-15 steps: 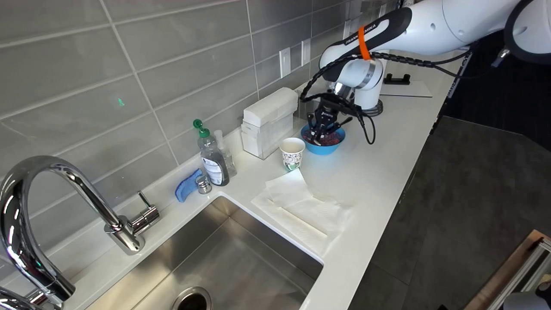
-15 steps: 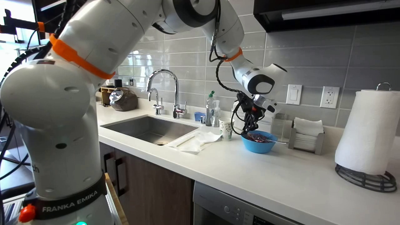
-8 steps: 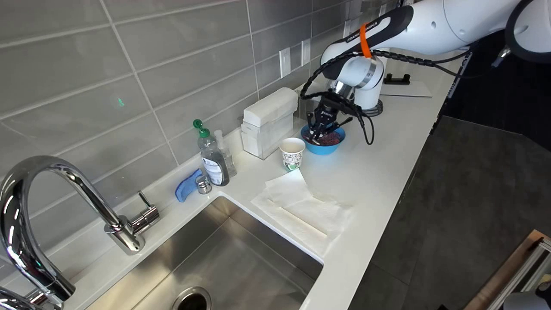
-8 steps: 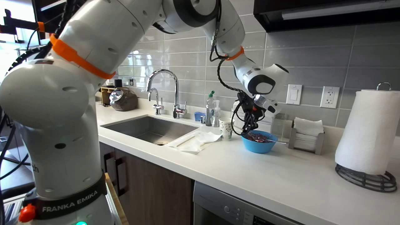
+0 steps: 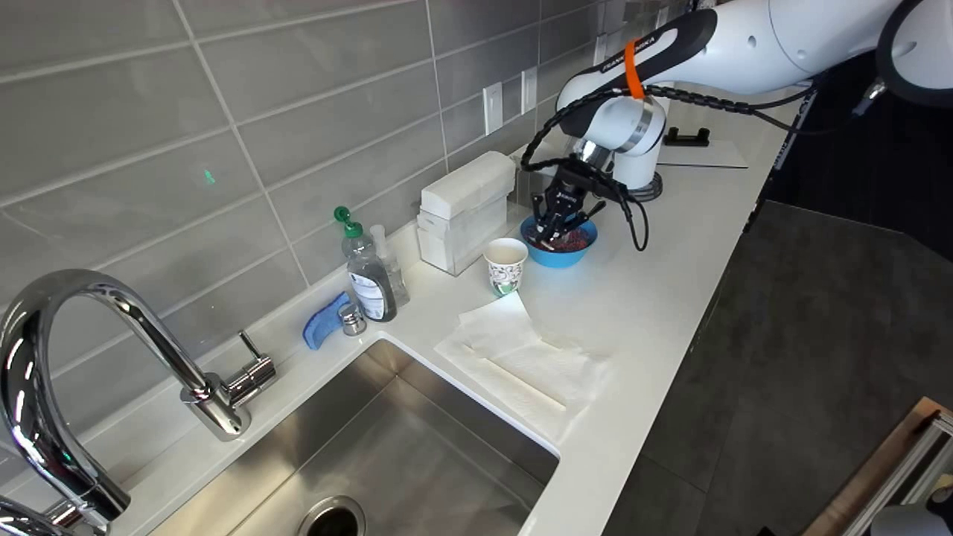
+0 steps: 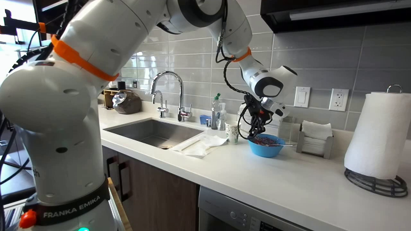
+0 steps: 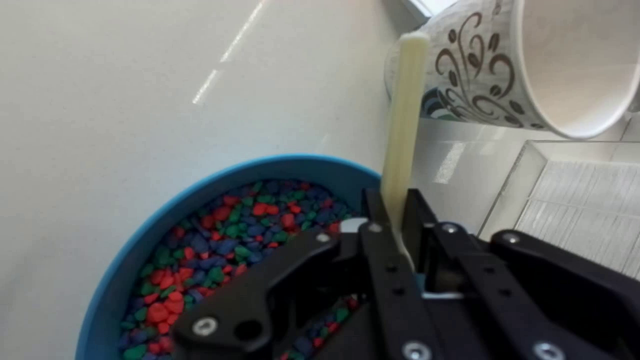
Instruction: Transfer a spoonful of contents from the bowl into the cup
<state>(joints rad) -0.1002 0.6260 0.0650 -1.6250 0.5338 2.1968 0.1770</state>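
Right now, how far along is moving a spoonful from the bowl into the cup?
Done: the gripper is shut on a pale handle. In hand: apparently the scoop; the gripper is over the blue bowl of pebbles, any load hidden. Left: a spoonful into the cup, whose visible inside shows no pebbles.

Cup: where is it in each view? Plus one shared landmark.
In an exterior view: cup near picture center, left of the blue bowl.
In an exterior view: cup slightly right of and below center, left of the blue bowl.
In the wrist view: cup at upper right, cropped, above and right of the blue bowl.
Shared landmark: the blue bowl, in all three.
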